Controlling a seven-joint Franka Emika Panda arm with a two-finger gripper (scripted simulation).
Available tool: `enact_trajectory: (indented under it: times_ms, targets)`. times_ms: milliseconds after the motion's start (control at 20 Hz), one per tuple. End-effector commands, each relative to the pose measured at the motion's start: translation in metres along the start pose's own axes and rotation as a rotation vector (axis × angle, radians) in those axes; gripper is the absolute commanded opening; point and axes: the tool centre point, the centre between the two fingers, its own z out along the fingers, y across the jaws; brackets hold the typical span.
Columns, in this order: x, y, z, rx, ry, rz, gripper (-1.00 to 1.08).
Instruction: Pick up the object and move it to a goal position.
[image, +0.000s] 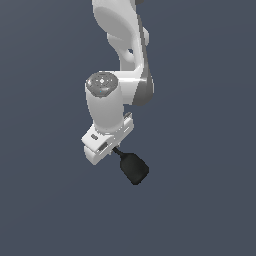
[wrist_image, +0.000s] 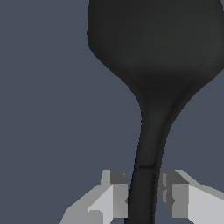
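The object is a small black spatula (image: 133, 168) with a thin handle and a flat rounded blade. In the exterior view it sticks out from under the white hand, blade toward the exterior view's right and lower part. My gripper (image: 111, 148) holds it by the handle. In the wrist view the spatula (wrist_image: 153, 57) fills the picture: its handle runs between my two grey fingertips (wrist_image: 118, 194), which press on it from both sides, and my gripper (wrist_image: 144, 197) is shut on it. The handle's end is hidden behind the hand.
The white arm (image: 125, 45) reaches down from the top of the exterior view. Behind everything is a plain dark grey-blue surface (image: 45, 200). No goal marker shows in either view.
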Motion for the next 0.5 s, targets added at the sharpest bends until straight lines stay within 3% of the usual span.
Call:
enact_trajectory:
  times_ms: [0,450]
  targets:
    - [-0.013,0.002,-0.029,-0.002,0.001,0.000,-1.00]
    - [-0.060,0.007,-0.131,-0.001,0.003,-0.001,-1.00]
